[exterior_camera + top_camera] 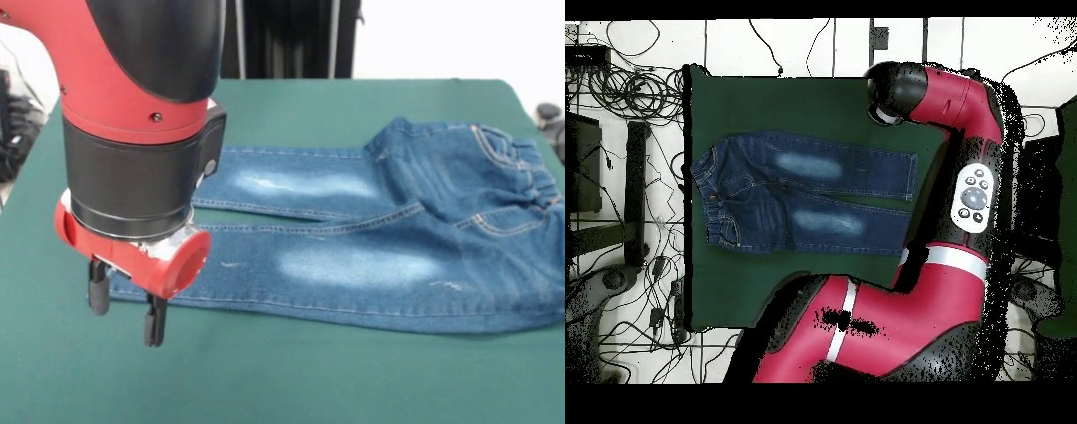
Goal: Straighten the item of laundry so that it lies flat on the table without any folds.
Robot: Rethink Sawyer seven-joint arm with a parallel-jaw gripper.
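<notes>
So here's what you had on the table at that moment. Your jeans (388,238) were laid out lengthwise on the green table (291,380), both legs stretched out side by side, cuffs pointing toward the arm and the gathered waistband over at the right edge of the front view. The faded whitish patches on both thighs were facing up. From overhead the jeans (800,195) sat in the upper left part of the table (735,290), waistband right up against the table's left edge there. Legs looked pretty straight, but around the seat and waistband in the front view the denim was bunched and lumpy, with a raised fold running between the two legs near the crotch, so not fully flat.

Your gripper (126,309) was hanging just past the leg cuffs, at the end of the nearer leg in the front view. The two black fingers (155,320) were parted with a clear gap between them and nothing was clamped in there. The fingertips were up in the air, well above the table and clear of the cloth. In the overhead view the arm (965,180) covered the gripper completely, curving round the right side of the table.
</notes>
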